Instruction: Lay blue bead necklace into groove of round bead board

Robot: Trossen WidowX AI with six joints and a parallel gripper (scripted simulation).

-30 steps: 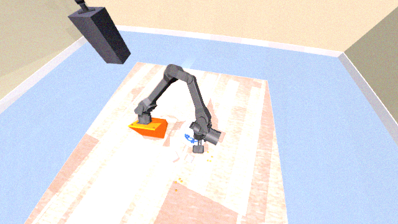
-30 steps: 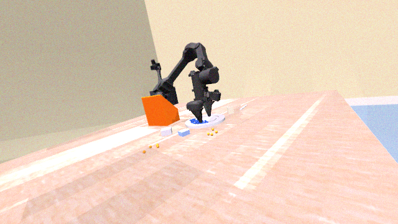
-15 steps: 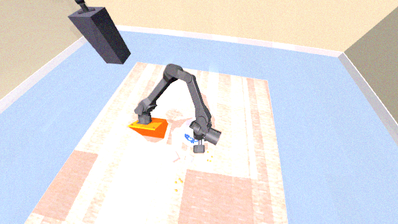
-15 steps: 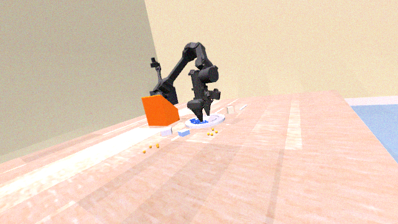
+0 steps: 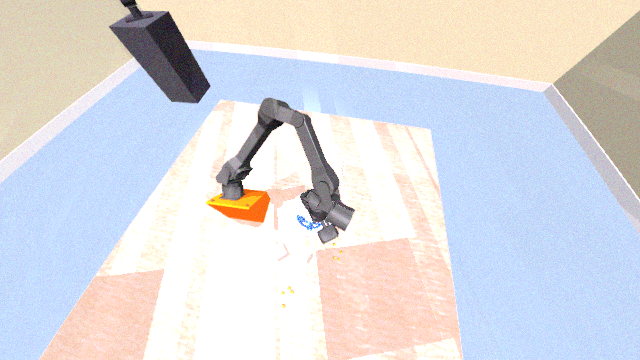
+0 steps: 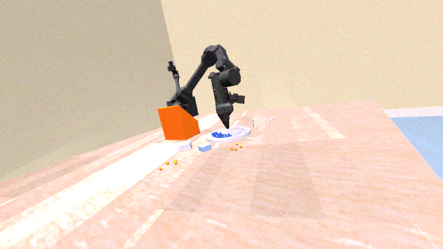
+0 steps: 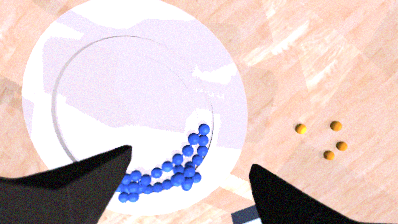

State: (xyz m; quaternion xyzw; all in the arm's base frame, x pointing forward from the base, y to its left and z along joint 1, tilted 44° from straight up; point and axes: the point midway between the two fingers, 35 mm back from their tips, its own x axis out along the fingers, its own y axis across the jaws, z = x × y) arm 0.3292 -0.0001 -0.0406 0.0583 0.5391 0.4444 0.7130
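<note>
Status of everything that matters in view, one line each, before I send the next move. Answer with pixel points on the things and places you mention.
Gripper (image 6: 227,127) (image 7: 192,161): open, nothing between its fingers.
Blue bead necklace (image 5: 308,223) (image 6: 220,135) (image 7: 167,166): bunched along one side of the board, not spread round the ring.
Bead board (image 6: 245,133) (image 7: 135,75): lying flat.
Yellow beads (image 5: 283,305) (image 6: 160,169) (image 7: 336,126): loose, off the board.

Eight small orange beads lie around the one round white bead board (image 5: 298,231) (image 6: 244,134) (image 7: 230,110): four (image 5: 341,252) (image 6: 241,146) (image 7: 341,146) near it, four (image 5: 283,305) (image 6: 167,162) farther from it. Three small blocks show in the exterior view: one white block (image 6: 185,146) and one blue block (image 6: 204,148) on the board's near side, one pale block (image 6: 256,122) beyond it. One thin white strip (image 6: 271,119) lies past the board. One blue bead necklace (image 5: 310,226) (image 6: 219,135) (image 7: 167,166) is on it; its overlapping beads defy an exact count.
</note>
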